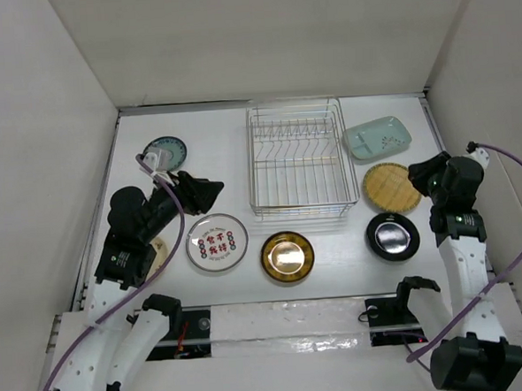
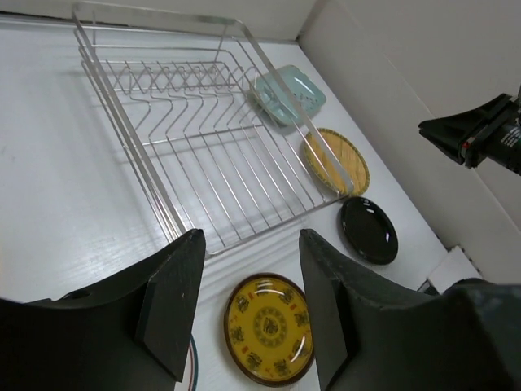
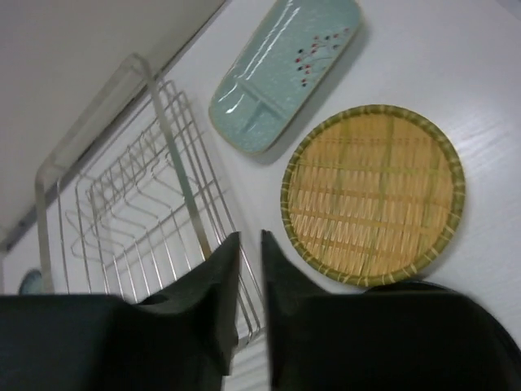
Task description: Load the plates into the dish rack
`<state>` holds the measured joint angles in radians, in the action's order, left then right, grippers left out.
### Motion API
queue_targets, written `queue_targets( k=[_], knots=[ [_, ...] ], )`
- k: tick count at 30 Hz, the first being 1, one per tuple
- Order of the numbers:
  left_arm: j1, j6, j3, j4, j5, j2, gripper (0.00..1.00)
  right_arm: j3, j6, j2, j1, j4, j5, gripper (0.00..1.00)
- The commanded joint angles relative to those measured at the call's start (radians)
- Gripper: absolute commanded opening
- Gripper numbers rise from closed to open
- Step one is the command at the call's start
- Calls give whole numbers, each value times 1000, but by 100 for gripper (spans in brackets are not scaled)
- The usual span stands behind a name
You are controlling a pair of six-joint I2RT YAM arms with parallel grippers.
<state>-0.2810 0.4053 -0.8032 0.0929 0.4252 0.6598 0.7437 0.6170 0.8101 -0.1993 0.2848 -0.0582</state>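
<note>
The dish rack (image 1: 294,158), a silver wire basket, stands at mid-table with nothing in it. In front of it lie a white plate with red characters (image 1: 217,243), a gold dark-rimmed plate (image 1: 287,255) and a black silver-centred plate (image 1: 393,236). To its right are a woven tan plate (image 1: 391,187) and a pale green rectangular plate (image 1: 377,138). A teal plate (image 1: 165,151) lies at the far left, partly covered by my left arm. A cream plate (image 1: 162,255) peeks out under that arm. My left gripper (image 1: 215,191) hovers open and holds nothing, just left of the rack. My right gripper (image 1: 412,177) hangs near the woven plate (image 3: 373,195), its jaws a narrow gap apart, holding nothing.
White walls close in the table on the left, back and right. The rack's near rim (image 2: 130,138) runs just beyond my left fingers. My right gripper's tips (image 3: 250,236) hang to the right of the rack. The green plate (image 3: 285,73) lies past the woven one.
</note>
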Motion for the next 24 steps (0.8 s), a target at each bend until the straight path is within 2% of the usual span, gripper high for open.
queue_targets(
  k=[1,2,3,4,7,8,9,11,12,13,15,16,18,19,20,21,22,23,24],
  knots=[
    [-49,-31,24,-62,-9,-9,47,-33,59,-80,-46,-13,125,32],
    [-59,-36,28,-58,-17,-14,48,-59,59,-92,-66,-7,155,56],
    [-72,-42,35,-48,-26,-28,47,-73,66,-104,-75,-1,223,63],
    [-99,-49,50,-47,-35,-40,47,-84,70,-111,-89,5,251,67],
    [-150,-62,74,-33,-52,-84,45,-127,93,-127,-156,8,317,66],
    [-164,-74,76,-24,-87,-94,43,-136,98,-129,-176,5,311,64],
    [-178,-82,76,-9,-106,-112,34,-154,99,-130,-205,8,316,63],
    [-213,-95,72,5,-155,-127,23,-174,101,-117,-230,13,324,54],
    [-224,-109,70,16,-173,-141,5,-188,101,-106,-244,19,311,48],
    [-233,-111,70,18,-189,-147,0,-193,101,-83,-273,28,296,30],
    [-248,-118,71,24,-218,-163,0,-211,102,-62,-298,28,267,8],
    [-262,-118,73,24,-229,-164,0,-231,105,-51,-322,24,233,0],
    [-273,-118,73,33,-258,-163,0,-257,110,-26,-331,1,186,0],
    [-283,-115,75,34,-264,-161,3,-282,110,-22,-344,-30,172,0],
    [-284,-115,75,36,-278,-163,9,-293,102,-14,-357,-44,150,4],
    [-294,-115,73,41,-287,-164,19,-300,101,15,-358,-53,120,15],
    [-306,-115,73,41,-295,-166,23,-303,101,32,-370,-62,109,26],
    [-307,-115,73,44,-310,-166,27,-313,96,52,-380,-78,92,54],
    [-317,-115,72,45,-316,-166,33,-322,86,99,-381,-111,59,63]
  ],
)
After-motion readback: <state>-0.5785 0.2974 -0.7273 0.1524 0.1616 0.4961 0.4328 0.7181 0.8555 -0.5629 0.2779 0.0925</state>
